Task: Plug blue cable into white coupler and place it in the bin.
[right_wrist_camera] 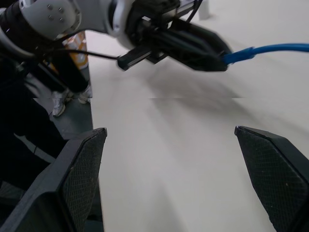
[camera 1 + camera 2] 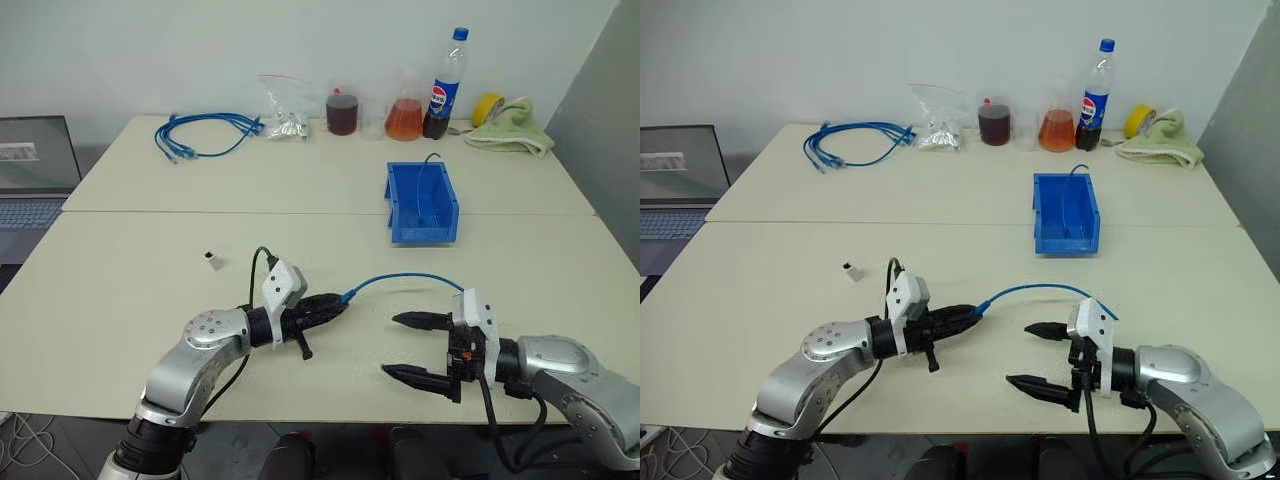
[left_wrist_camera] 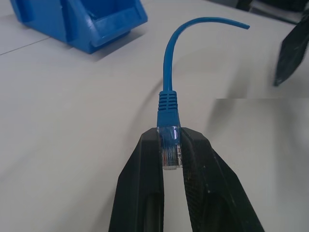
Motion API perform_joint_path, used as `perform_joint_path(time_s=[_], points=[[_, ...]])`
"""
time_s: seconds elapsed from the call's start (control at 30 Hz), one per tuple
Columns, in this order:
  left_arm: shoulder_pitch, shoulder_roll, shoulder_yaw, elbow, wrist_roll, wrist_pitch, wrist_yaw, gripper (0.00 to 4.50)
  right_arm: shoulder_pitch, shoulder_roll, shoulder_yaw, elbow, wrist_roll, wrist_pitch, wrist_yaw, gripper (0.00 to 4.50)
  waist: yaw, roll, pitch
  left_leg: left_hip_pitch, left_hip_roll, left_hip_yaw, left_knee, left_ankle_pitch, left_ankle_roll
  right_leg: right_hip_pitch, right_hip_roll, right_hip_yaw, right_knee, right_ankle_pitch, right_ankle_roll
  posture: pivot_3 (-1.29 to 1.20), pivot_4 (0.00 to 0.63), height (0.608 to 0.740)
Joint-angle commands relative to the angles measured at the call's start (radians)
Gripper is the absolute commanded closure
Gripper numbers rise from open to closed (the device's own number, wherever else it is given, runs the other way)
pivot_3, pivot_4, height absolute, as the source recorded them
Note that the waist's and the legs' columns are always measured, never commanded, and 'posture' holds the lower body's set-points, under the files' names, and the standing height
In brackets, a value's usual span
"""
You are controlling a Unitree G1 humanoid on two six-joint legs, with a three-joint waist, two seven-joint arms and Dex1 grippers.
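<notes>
1. The right gripper [image 2: 412, 347] is seen nearest the table's [image 2: 130, 290] front edge, level with the bin [image 2: 422, 203] and well in front of it; its two fingers are spread wide and nothing is held between them.
2. The left gripper [image 2: 338, 303] is seen to the left of the right gripper, pointing toward it, also well in front of the bin. Its fingers [image 3: 145, 174] are pressed together on the clear plug [image 3: 169, 145] of the blue cable [image 2: 405, 278].
3. From the plug, the cable is carried in an arc above the table toward the right gripper, and its free end [image 2: 459, 290] is seen just over that gripper's upper finger; whether it touches cannot be told.
4. The white coupler [image 2: 213, 261] is seen lying on the table, in front of the bin and well to its left, apart from both grippers.
5. The bin is seen standing upright across the table's middle seam, right of centre, with its lowered lip turned toward the front. A thin blue cable [image 2: 430, 158] is seen rising at its back wall.
6. Behind the bin, along the far edge, a coil of blue cables [image 2: 200, 135], a clear bag [image 2: 285, 110], a jar of dark liquid [image 2: 342, 110], a flask of orange liquid [image 2: 404, 118], a cola bottle [image 2: 447, 85], a yellow tape roll [image 2: 487, 106] and a green cloth [image 2: 515, 130] are seen.
7. A laptop [image 2: 35, 170] is seen far left of the bin, off the table.
</notes>
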Motion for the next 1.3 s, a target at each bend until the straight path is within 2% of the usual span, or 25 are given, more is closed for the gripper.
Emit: perform_joint_path(time_s=[0.03,0.4,0.73,0.87,1.0,1.17,1.2,1.3], points=[[-0.026,0.029,0.018,-0.057,-0.060,0.017,-0.053,4.24,-0.037,0.023,-0.015,0.039,0.044,0.026,-0.014,0.00,-0.003,0.000,0.000,0.000,0.000,0.000,0.000,0.000,0.000,0.000,0.000,0.000,0.000,0.000,0.000,0.00,0.150,0.740],[-0.045,0.065,0.029,-0.122,-0.176,0.105,-0.099,4.25,-0.190,0.154,0.003,0.175,0.150,0.119,-0.040,0.00,-0.015,-0.001,0.001,0.000,0.000,0.000,0.000,0.000,0.000,0.000,0.000,0.000,0.000,0.000,0.000,0.00,0.150,0.740],[-0.044,0.086,0.032,-0.132,-0.206,0.120,-0.099,4.25,-0.250,0.189,0.018,0.187,0.181,0.154,-0.016,0.00,-0.015,-0.001,0.001,0.000,0.000,0.000,0.000,0.000,0.000,-0.001,0.000,0.000,0.001,0.000,0.000,0.00,0.150,0.740],[-0.044,0.095,0.032,-0.130,-0.212,0.119,-0.103,4.25,-0.269,0.183,0.023,0.190,0.192,0.167,-0.002,0.67,-0.015,-0.001,0.001,0.000,0.000,0.000,0.000,0.000,0.000,-0.001,0.000,0.000,0.001,0.000,0.000,0.00,0.150,0.740],[-0.046,0.101,0.028,-0.129,-0.215,0.117,-0.109,4.25,-0.279,0.183,0.032,0.197,0.185,0.170,0.013,1.72,-0.015,-0.001,0.001,0.000,0.000,0.000,0.000,0.000,0.000,-0.001,0.000,0.000,0.001,0.000,0.000,0.00,0.150,0.740],[-0.047,0.104,0.025,-0.131,-0.215,0.116,-0.114,4.25,-0.285,0.181,0.040,0.201,0.179,0.171,0.025,2.74,-0.015,-0.001,0.001,0.000,0.000,0.000,0.000,0.000,0.000,-0.001,0.000,0.000,0.001,0.000,0.000,0.00,0.150,0.740],[-0.047,0.103,0.025,-0.130,-0.215,0.116,-0.114,4.25,-0.286,0.181,0.041,0.202,0.178,0.171,0.027,3.11,-0.015,-0.001,0.001,0.000,0.000,0.000,0.000,0.000,0.000,-0.001,0.000,0.000,0.001,0.000,0.000,0.00,0.150,0.740],[-0.047,0.101,0.024,-0.130,-0.215,0.115,-0.114,4.25,-0.288,0.180,0.042,0.204,0.177,0.170,0.030,3.85,-0.015,-0.001,0.001,0.000,0.000,0.000,0.000,0.000,0.000,-0.001,0.000,0.000,0.001,0.000,0.000,0.00,0.150,0.740]])
